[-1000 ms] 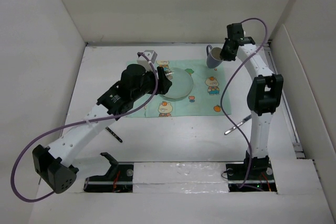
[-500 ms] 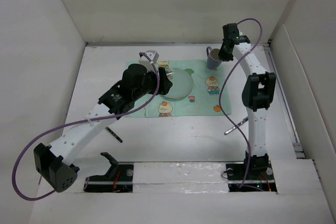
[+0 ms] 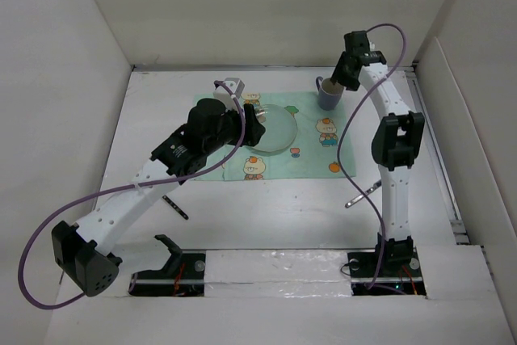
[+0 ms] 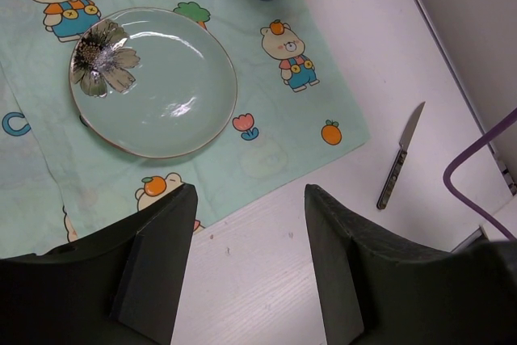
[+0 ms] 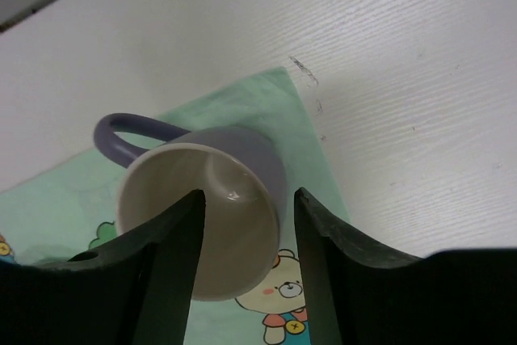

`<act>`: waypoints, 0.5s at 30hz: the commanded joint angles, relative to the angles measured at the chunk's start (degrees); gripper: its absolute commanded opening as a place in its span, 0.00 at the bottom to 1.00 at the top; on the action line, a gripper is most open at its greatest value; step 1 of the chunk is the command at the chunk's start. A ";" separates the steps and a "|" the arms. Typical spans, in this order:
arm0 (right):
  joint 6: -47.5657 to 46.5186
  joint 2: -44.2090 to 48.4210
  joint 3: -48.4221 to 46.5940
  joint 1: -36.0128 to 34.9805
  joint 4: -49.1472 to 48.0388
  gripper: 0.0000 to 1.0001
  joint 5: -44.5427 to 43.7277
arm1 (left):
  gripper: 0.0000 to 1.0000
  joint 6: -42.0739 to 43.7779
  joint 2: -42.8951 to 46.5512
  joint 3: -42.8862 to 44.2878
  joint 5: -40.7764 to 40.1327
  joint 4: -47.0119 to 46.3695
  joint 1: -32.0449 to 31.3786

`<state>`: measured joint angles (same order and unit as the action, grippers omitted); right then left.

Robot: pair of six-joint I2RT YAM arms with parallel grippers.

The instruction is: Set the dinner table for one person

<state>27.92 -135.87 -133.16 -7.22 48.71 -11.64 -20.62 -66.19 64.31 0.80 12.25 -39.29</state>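
Two grippers released: right gripper (image 5: 248, 195) astride purple ceramic mug (image 5: 214, 199), left gripper (image 4: 249, 193) empty. Black-handled steel knife (image 4: 400, 157) lies diagonal on white bench (image 3: 266, 208), in front of right gripper, nearer right arm (image 3: 393, 143).

no readable text, labels or numbers visible

dinner table (image 3: 266, 216): one, white
cloth mat (image 4: 307, 111): one, mint green with cartoon print
plate (image 4: 153, 82): one, pale green
mug (image 5: 210, 216): one, grey-purple
knife (image 4: 400, 167): one, on the right side
slim dark utensil (image 3: 174, 207): one, on the left side, its kind is not clear
robot arms: two
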 commanded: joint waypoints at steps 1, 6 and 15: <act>0.47 5.61 -3.24 0.01 -2.74 0.55 2.23 | 0.53 0.41 1.59 0.20 -0.01 -1.18 0.09; 3.52 17.46 11.37 3.17 -10.29 0.45 5.75 | 0.48 0.67 1.59 0.55 -0.18 -1.26 0.09; 11.45 59.64 64.75 9.86 -17.09 0.00 6.46 | 0.01 1.02 6.25 -2.96 -1.94 -0.39 0.09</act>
<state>35.92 -82.21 -78.24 3.07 30.46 -5.72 -20.12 -63.70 62.78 -0.12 12.56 -39.29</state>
